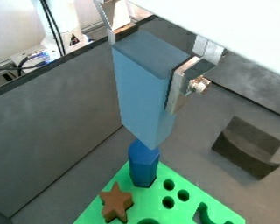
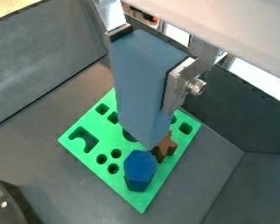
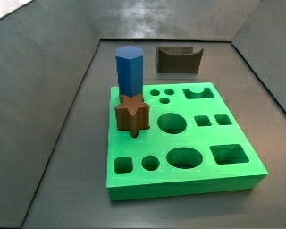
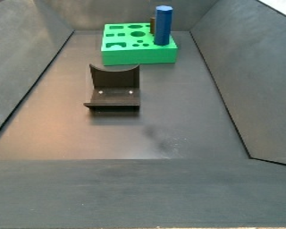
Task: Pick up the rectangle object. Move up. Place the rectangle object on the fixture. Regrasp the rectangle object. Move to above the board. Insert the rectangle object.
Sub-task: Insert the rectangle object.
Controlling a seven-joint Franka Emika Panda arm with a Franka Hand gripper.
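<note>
In both wrist views my gripper point(image 1: 149, 61) point(image 2: 143, 66) is shut on the rectangle object point(image 1: 140, 92) point(image 2: 139, 87), a pale blue-grey block that hangs lengthwise from the silver fingers point(image 1: 181, 85) point(image 2: 181, 84). It hangs high above the green board point(image 1: 185, 210) point(image 2: 88, 140), its lower end over the board's edge by the blue prism. The board also shows in both side views point(image 3: 181, 190) point(image 4: 139, 55). The dark fixture point(image 1: 248, 144) point(image 3: 179, 60) point(image 4: 112, 89) stands on the floor apart from the board, empty. Neither gripper nor block shows in the side views.
A bright blue hexagonal prism point(image 1: 143, 166) point(image 2: 139, 171) point(image 3: 130, 72) point(image 4: 164, 25) and a brown star peg point(image 1: 116, 201) point(image 2: 166, 147) point(image 3: 132, 114) stand in the board. Several other holes are open. Dark grey walls enclose the floor.
</note>
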